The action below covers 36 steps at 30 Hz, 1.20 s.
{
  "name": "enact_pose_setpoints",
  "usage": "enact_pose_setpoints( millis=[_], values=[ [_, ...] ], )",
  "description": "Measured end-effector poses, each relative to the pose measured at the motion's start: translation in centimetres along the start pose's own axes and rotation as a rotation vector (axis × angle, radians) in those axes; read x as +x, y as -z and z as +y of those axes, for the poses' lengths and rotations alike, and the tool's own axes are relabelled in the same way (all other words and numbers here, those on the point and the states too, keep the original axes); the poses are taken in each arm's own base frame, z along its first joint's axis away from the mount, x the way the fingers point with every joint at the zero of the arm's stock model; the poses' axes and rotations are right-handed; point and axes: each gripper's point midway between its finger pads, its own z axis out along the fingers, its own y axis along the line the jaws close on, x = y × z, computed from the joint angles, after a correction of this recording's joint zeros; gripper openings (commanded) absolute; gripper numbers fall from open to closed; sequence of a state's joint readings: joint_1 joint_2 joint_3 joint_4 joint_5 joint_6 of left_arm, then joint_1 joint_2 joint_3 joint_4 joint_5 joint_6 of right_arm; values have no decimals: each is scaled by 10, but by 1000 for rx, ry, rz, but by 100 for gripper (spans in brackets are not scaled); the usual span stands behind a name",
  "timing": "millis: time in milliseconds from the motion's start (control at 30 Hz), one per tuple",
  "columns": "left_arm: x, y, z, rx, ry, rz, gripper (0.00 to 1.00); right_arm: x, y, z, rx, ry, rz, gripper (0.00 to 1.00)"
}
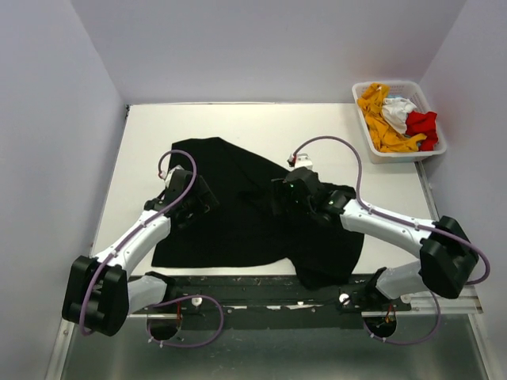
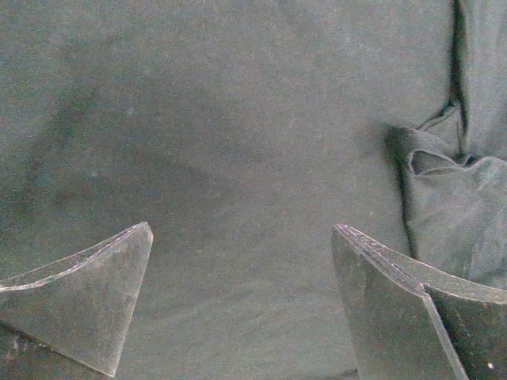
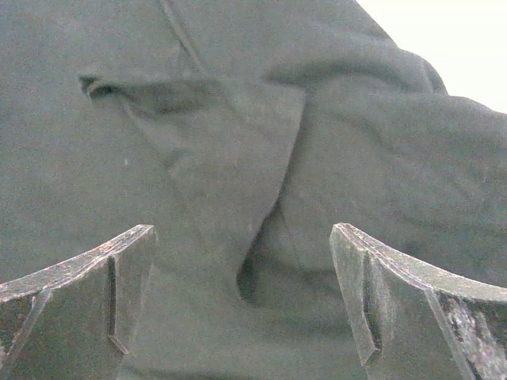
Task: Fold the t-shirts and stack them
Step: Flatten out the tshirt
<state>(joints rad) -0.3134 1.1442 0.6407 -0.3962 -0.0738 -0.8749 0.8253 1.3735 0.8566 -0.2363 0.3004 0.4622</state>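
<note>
The large black t-shirt (image 1: 238, 222) lies spread and partly bunched on the white table (image 1: 317, 134). My left gripper (image 1: 198, 202) hovers open over the shirt's left part; the left wrist view shows flat black cloth (image 2: 238, 158) between its fingers, with a fold at the right. My right gripper (image 1: 281, 198) is open over the shirt's middle; the right wrist view shows an overlapping fold (image 3: 238, 158) between its fingers. Orange-yellow (image 1: 379, 119), white (image 1: 398, 112) and red (image 1: 422, 127) shirts lie crumpled in the white slatted basket (image 1: 366, 134).
The basket stands at the table's far right corner. Grey walls close in the left, back and right. The shirt's lower right part hangs near the table's front edge (image 1: 317, 277).
</note>
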Motion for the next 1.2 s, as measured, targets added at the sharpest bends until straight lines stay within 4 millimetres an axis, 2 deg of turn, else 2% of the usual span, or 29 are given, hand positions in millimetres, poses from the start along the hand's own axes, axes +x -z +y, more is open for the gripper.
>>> enact_pose_setpoints(
  millis=[133, 267, 367, 433, 533, 633, 767, 933, 1000, 1200],
  values=[
    [5, -7, 2, -11, -2, 25, 99, -20, -20, 9, 24, 25, -22, 100],
    [12, -15, 5, -24, -3, 56, 99, -22, -52, 13, 59, 30, 20, 100],
    [16, -19, 7, -31, -4, 71, 99, -19, -70, 3, 91, -8, 53, 97],
    [18, -20, 8, -36, -5, 80, 98, -16, -78, -10, 110, -64, 78, 95],
    [20, -23, 9, -39, -5, 91, 99, -19, -86, -27, 114, -144, 90, 90],
    [21, -25, 9, -39, -5, 95, 99, -26, -92, -36, 84, -200, 82, 86],
    [22, -26, 9, -39, -5, 98, 99, -28, -100, -27, 22, -212, 77, 81],
    [22, -26, 9, -36, -5, 99, 99, -14, -111, -22, -1, -210, 115, 78],
    [22, -26, 9, -36, -5, 100, 99, -8, -116, -23, -1, -209, 131, 75],
    [22, -26, 9, -36, -5, 100, 99, -9, -117, -16, -38, -209, 133, 61]
  ],
)
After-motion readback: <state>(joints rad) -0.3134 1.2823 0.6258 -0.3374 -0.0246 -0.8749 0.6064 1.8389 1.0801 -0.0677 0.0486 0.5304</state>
